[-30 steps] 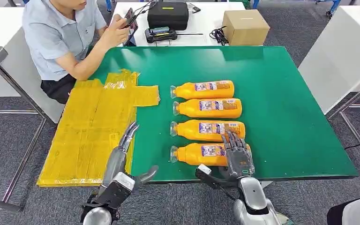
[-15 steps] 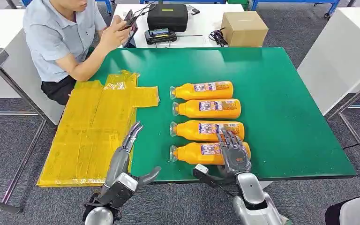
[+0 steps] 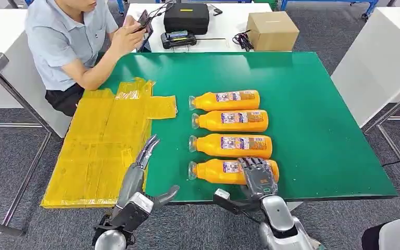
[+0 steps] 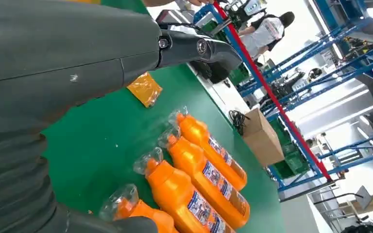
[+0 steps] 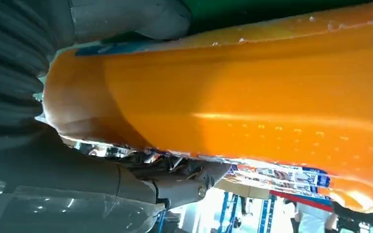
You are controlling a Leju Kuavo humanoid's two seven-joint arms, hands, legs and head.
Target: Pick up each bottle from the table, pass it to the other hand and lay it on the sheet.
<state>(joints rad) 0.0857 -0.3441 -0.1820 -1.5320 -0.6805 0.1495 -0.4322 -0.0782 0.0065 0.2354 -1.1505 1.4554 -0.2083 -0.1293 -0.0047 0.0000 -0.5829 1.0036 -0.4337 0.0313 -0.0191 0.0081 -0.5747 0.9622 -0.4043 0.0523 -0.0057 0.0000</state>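
Orange nearest bottle on the green desk — right hand curled over it, left hand spread, empty; a shallow grip risks rolling it into its neighbour.

Premises: an industrial robotics test hall or workshop. Evidence: blue steel racking under a high, bright ceiling; grey carpet floor; green-topped table; adjoining white table carrying a black equipment case, cables and a cardboard box; seated person operating a handheld device.
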